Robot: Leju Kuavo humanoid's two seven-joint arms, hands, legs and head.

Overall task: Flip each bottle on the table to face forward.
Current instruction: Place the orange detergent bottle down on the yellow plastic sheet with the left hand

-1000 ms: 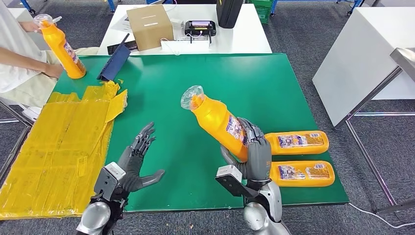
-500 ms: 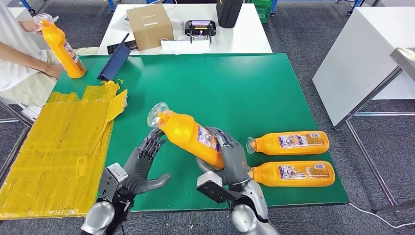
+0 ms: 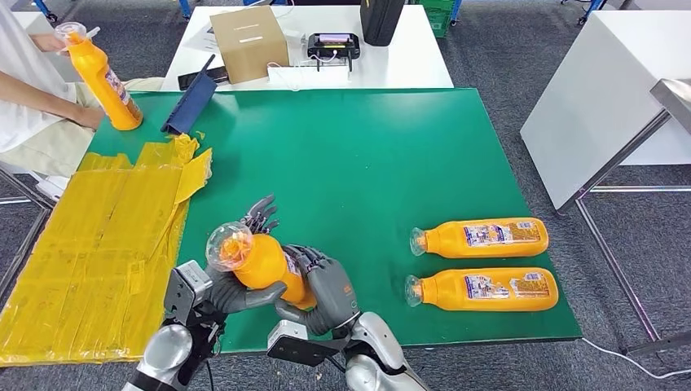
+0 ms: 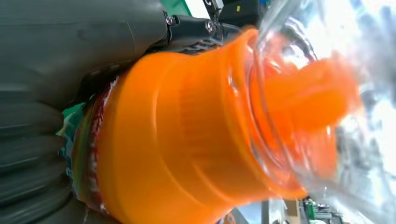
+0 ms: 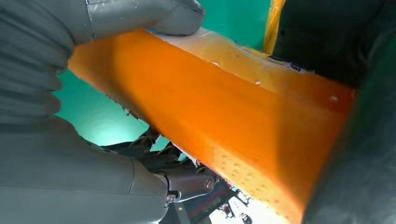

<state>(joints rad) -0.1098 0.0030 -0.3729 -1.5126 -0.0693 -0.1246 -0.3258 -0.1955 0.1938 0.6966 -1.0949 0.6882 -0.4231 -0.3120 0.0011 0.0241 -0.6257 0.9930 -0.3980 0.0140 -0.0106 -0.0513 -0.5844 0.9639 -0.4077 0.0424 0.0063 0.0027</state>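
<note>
Right now both hands meet on one orange bottle (image 3: 265, 262) near the front-left of the green desk (image 3: 367, 155): the right hand (image 3: 326, 289) wraps its lower body, and the left hand (image 3: 236, 277) cups its upper part, thumb under it and fingers (image 3: 261, 213) behind it. That bottle is lifted and tilted, its clear cap (image 3: 228, 245) pointing up and to the left. Two more orange bottles lie on their sides near the desk's right front corner, caps to the left, labels up: the farther bottle (image 3: 481, 236) just beyond the nearer bottle (image 3: 485, 288). At the far left another orange bottle (image 3: 102, 76) stands upright near a person, beside crumpled yellow sheeting (image 3: 106, 236) covering the desk's left side.
</note>
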